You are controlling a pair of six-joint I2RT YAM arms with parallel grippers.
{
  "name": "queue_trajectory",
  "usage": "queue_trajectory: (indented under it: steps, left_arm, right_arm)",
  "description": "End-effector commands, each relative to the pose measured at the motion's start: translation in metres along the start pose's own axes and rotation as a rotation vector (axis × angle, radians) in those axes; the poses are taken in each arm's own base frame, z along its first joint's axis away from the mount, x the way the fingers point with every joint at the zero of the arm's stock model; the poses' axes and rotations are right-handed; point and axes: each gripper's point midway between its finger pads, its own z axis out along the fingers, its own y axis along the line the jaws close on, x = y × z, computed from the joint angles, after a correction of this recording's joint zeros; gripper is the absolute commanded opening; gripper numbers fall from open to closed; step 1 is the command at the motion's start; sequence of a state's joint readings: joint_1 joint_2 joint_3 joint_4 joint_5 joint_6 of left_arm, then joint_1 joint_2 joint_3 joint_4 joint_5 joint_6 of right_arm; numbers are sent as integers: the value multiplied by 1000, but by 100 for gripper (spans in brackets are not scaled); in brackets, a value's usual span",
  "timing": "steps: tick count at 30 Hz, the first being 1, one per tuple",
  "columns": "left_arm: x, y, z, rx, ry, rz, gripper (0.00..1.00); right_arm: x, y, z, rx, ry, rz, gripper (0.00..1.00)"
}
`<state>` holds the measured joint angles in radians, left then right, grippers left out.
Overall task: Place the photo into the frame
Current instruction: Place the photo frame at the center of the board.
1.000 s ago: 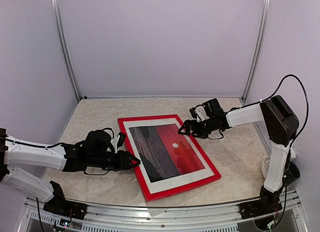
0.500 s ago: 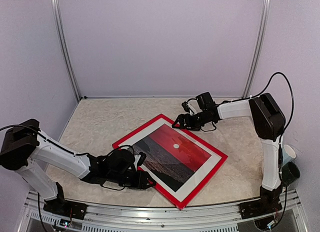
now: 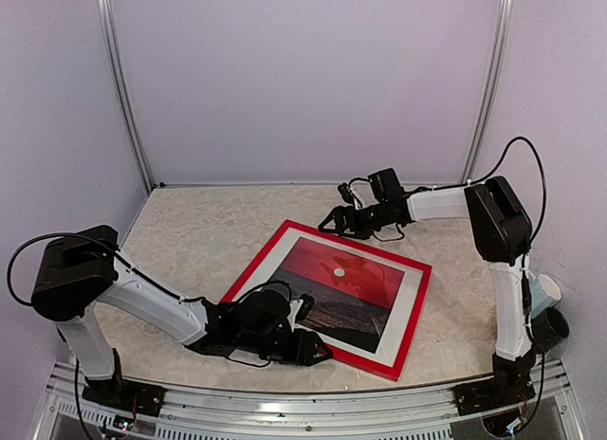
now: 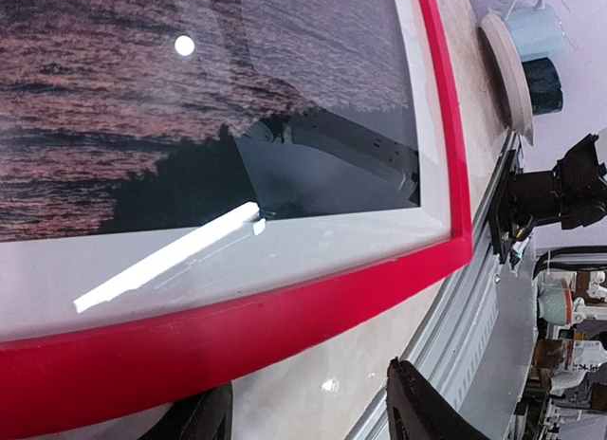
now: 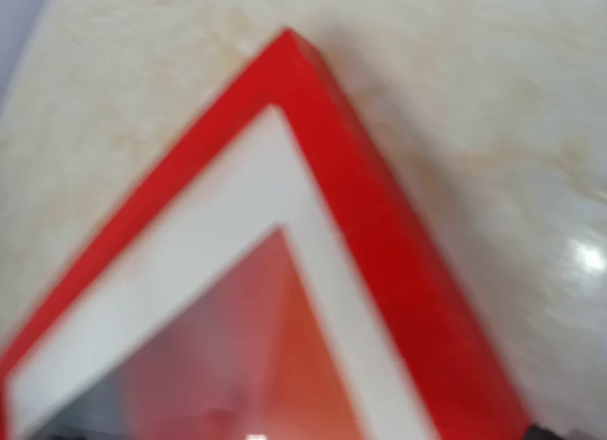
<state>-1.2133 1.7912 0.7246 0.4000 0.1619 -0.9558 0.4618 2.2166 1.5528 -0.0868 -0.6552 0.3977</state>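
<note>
The frame (image 3: 410,317) lies flat on the table with its red face up, and the photo (image 3: 346,274) shows inside it behind a white mat (image 3: 402,290). My left gripper (image 3: 308,346) is low at the frame's near edge. In the left wrist view the left gripper (image 4: 308,413) is open. Bare table shows between its fingers (image 4: 427,407), and the red frame edge (image 4: 285,317) lies just ahead. My right gripper (image 3: 332,219) hovers open just behind the far edge. Its view, blurred, shows a frame corner (image 5: 379,222) and the photo (image 5: 256,364).
The beige table (image 3: 190,231) is walled at the back and both sides. A metal rail (image 4: 474,298) runs along its front edge. A pale cup (image 3: 548,293) sits off the table beside the right arm's base.
The frame has turned counterclockwise, bringing the dark sea from the left to the near side. My left gripper swept round to the near edge, and my right gripper moved left and farther back.
</note>
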Motion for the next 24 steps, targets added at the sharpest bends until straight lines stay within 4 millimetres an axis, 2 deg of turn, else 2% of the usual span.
queue_trajectory:
  steps: [1,4,7,9,11,15,19,24]
  left_arm:
    - [-14,-22,11,67,-52,14,57]
    - [-10,-20,10,71,-55,-2,60]
    - [-9,-17,3,68,-73,-16,70]
    - [-13,-18,-7,68,-102,-15,81]
    - [-20,-19,-20,54,-135,-7,97]
    - [-48,-38,-60,51,-241,35,99]
    - [-87,-37,-103,4,-352,66,99]
    - [-133,-9,-152,-38,-467,50,99]
  right_arm:
    - [-15,25,2,-76,-13,-23,99]
    - [-31,27,-14,4,-64,-44,99]
    - [-45,29,-44,124,-143,-63,99]
    - [-51,30,-71,219,-187,-61,99]
    - [-46,34,-100,295,-219,-53,99]
    - [-16,35,-147,403,-261,-11,99]
    - [38,18,-175,495,-249,43,99]
    - [94,4,-198,535,-265,116,99]
